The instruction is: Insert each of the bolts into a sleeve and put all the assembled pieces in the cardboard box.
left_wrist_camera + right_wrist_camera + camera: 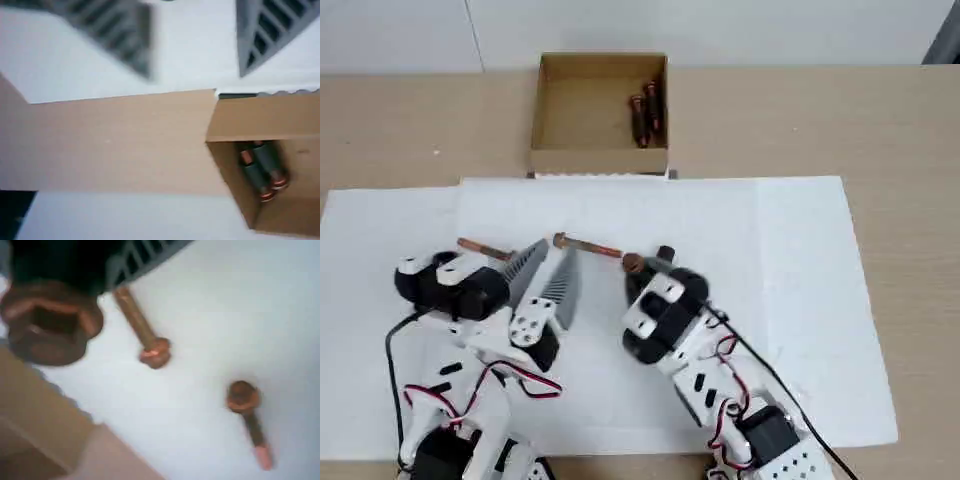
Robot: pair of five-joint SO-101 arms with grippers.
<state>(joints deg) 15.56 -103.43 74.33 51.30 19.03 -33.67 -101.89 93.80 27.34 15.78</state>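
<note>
Two copper bolts lie on the white paper (800,300). One bolt (588,247) (142,330) has its head by my left gripper's fingertips and its shaft end close to the copper head of a third bolt. My right gripper (645,266) is shut on that third bolt just above the paper. The other bolt (483,246) (247,415) lies just beyond my left gripper, partly hidden by it. My left gripper (558,252) (194,74) is open, with nothing between its grey fingers. The cardboard box (552,110) (235,117) holds assembled pieces (646,110) (261,172) along its right wall.
The box stands on the bare wooden table (840,120) just beyond the paper's far edge. Both arm bases and their red and black cables (500,385) take up the near edge. The paper's far right strip is free.
</note>
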